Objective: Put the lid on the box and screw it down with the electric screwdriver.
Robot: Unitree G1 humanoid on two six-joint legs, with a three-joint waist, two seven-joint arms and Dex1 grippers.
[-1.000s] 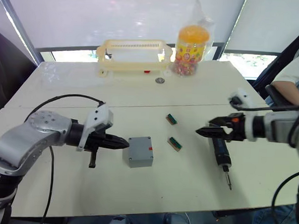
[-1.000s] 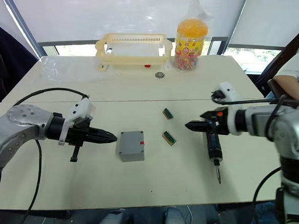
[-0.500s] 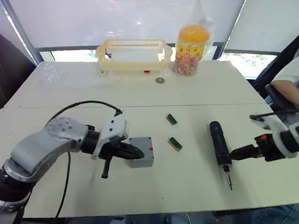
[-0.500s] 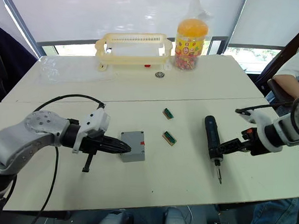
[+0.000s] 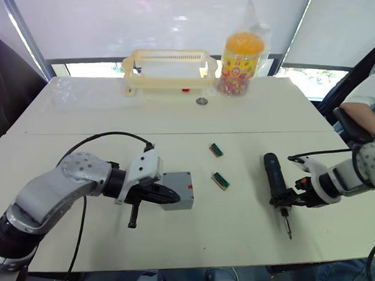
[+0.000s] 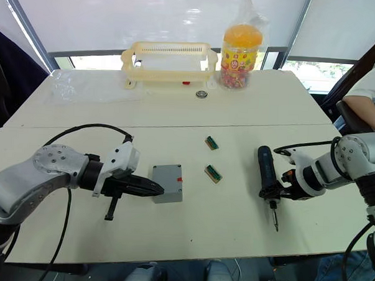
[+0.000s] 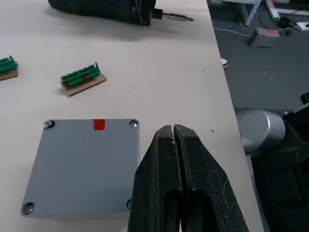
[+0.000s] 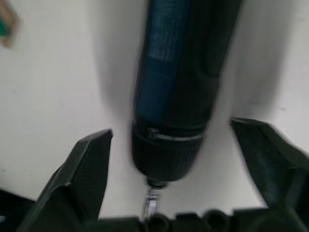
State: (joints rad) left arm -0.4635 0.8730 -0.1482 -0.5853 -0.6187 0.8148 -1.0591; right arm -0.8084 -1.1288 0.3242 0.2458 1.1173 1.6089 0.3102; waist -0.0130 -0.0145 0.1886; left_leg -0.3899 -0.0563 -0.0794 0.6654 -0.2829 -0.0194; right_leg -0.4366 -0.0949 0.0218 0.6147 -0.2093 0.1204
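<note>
Electric screwdriver [image 6: 266, 175] lies on table [image 6: 239, 99]; right gripper [image 8: 176, 179] spread wide around its tip end. Left gripper [image 7: 175, 140], fingers together, beside lidded box [image 7: 82, 164].

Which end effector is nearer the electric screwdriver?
Right. The right end effector is open astride the electric screwdriver at its bit end; the left end effector is shut beside the box.

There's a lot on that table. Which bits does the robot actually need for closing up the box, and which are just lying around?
Needed:
- grey box, its lid already on top
- electric screwdriver

Lying about:
- two green connectors
- cream basket
- sweets jar
- coin-like disc
</note>
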